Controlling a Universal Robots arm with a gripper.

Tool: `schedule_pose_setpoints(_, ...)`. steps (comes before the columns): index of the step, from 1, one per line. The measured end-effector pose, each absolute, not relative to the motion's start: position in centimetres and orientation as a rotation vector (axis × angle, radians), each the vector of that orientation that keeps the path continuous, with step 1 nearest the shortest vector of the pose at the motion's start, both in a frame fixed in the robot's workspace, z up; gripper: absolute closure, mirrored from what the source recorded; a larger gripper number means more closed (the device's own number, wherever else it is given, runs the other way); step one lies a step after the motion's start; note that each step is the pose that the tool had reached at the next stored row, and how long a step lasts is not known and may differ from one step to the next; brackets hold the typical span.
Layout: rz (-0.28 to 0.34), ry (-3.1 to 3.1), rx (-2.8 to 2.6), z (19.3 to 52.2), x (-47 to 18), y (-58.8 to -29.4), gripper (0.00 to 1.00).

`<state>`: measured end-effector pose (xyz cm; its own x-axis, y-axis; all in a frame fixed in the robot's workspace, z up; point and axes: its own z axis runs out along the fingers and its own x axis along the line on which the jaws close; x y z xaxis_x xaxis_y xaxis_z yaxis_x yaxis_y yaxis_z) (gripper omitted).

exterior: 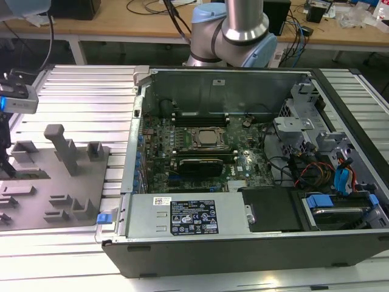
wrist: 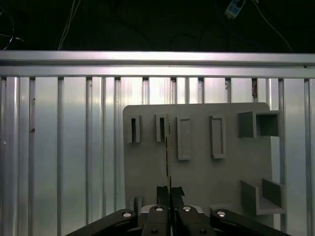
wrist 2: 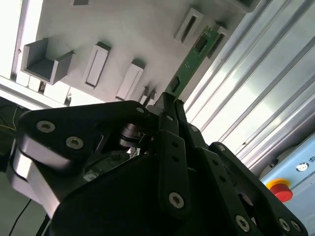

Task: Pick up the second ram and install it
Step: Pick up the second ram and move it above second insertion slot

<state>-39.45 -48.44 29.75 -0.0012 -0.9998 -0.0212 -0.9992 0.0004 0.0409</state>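
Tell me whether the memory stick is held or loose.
Held. In both wrist views the gripper is shut on one end of the memory stick, over the grey tray.

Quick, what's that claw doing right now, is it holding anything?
Gripper: closed, holding the second ram, a thin green memory stick.

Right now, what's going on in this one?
The arm's gripper is shut on the second ram, a thin stick seen edge-on in the first wrist view and as a green strip in the second wrist view. It is over the grey tray, which lies to the exterior view's left of the open computer case. I cannot tell whether the stick's far end has cleared the tray. It is not yet at the motherboard.
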Motion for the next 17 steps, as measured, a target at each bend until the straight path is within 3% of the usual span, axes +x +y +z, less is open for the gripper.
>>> schedule_pose_setpoints(17, -0.069, -2.212, 2.21, 33.8, -39.4, -48.4, 0.87)
